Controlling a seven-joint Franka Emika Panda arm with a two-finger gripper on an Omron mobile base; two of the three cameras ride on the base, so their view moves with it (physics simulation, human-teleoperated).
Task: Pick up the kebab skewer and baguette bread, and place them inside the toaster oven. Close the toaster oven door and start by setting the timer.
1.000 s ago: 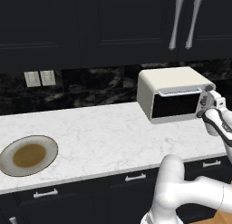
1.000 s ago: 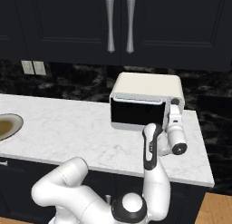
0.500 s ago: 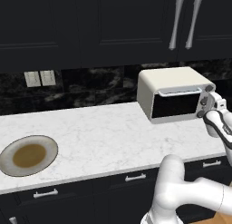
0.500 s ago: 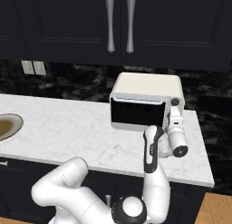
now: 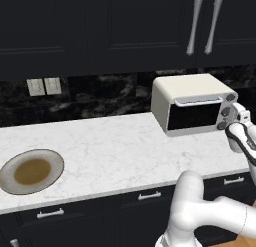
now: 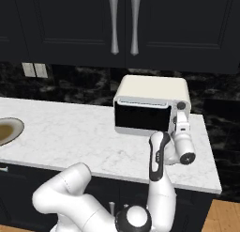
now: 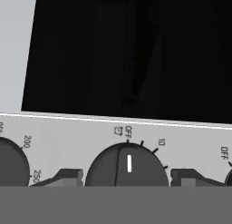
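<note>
The cream-white toaster oven (image 5: 192, 103) stands on the white marble counter (image 5: 115, 151) against the dark backsplash, beneath black wall cabinets (image 6: 122, 24) with pale bar handles. The toaster oven door (image 6: 142, 117), a dark glass panel with a light bar handle along its top edge, stands shut against the oven front. The white arm reaches up to the oven's right-hand control strip, and the gripper (image 6: 180, 118) sits directly in front of that strip, pressed close to the knobs; in the left base view the gripper (image 5: 234, 115) meets the oven at its right front edge. In the hand view, which is rolled relative to the room, the dark glass fills the upper field and the pale control panel (image 7: 68, 132) runs along the lower field. A round dark timer knob (image 7: 127, 168) with a white pointer mark lies centred between the two dark fingertips (image 7: 63, 177), one on either side of it; the pointer aims near the OFF label, with the numeral 10 just beyond. The jaws stand apart, straddling the knob, and whether the tips actually touch its rim cannot be told. A second knob (image 7: 11, 164), ringed by the numerals 200 and 250, appears at the left edge of the hand view. Well apart from the oven, near the counter's left end, lies a round plate (image 5: 31, 171) with a brown centre. The kebab skewer and the baguette cannot be made out through the dark door glass.
</note>
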